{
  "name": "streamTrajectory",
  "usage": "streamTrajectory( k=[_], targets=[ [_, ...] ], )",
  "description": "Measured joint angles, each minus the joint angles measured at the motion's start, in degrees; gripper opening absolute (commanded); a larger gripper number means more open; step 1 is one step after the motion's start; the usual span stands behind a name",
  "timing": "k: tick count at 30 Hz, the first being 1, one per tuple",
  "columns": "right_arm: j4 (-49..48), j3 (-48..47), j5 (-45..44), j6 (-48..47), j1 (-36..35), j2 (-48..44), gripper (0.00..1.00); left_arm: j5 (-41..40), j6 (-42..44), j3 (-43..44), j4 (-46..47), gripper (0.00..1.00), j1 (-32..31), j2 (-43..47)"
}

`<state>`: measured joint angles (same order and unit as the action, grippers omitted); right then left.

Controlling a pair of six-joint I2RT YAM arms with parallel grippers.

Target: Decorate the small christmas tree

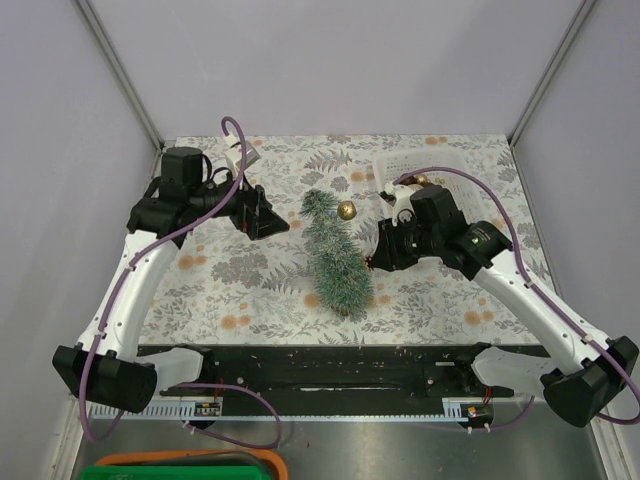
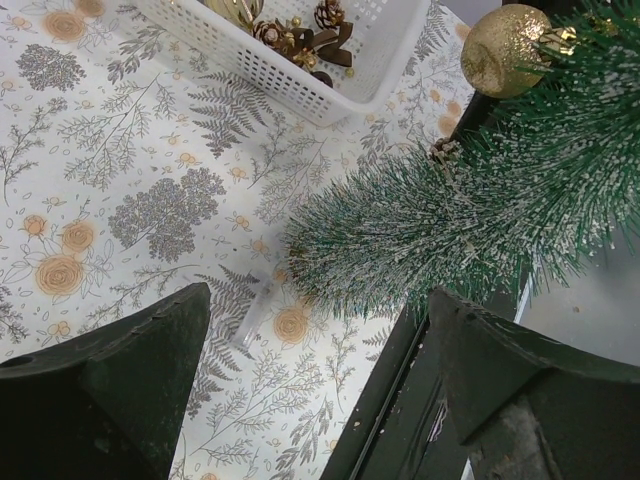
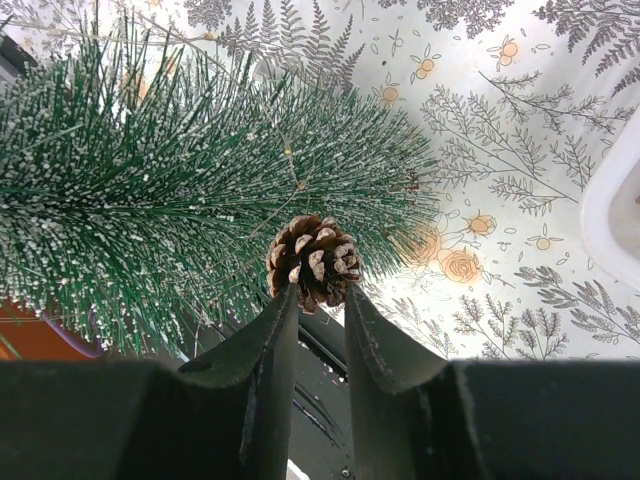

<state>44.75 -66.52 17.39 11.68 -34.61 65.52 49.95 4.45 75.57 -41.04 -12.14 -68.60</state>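
Observation:
The small christmas tree, frosted green, is at the table's middle, its tip toward the far side and its wooden base hidden by bristles. A gold bauble hangs near its top, also in the left wrist view. My right gripper is at the tree's right side, shut on a brown pine cone that touches the bristles. My left gripper is open and empty, left of the tree's tip.
A white basket at the back right holds pine cones and brown bows; its rim shows in the right wrist view. A small clear tube lies on the floral cloth. The black front rail runs along the near edge.

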Motion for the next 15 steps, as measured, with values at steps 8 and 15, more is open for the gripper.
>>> streamTrajectory(
  k=[8, 15],
  targets=[
    [-0.9, 0.7, -0.3, 1.0, 0.0, -1.3, 0.4, 0.0, 0.0, 0.4, 0.0, 0.93, -0.5, -0.2],
    [-1.8, 1.7, -0.6, 1.5, 0.0, -1.6, 0.55, 0.0, 0.0, 0.4, 0.0, 0.93, -0.5, -0.2]
  ],
)
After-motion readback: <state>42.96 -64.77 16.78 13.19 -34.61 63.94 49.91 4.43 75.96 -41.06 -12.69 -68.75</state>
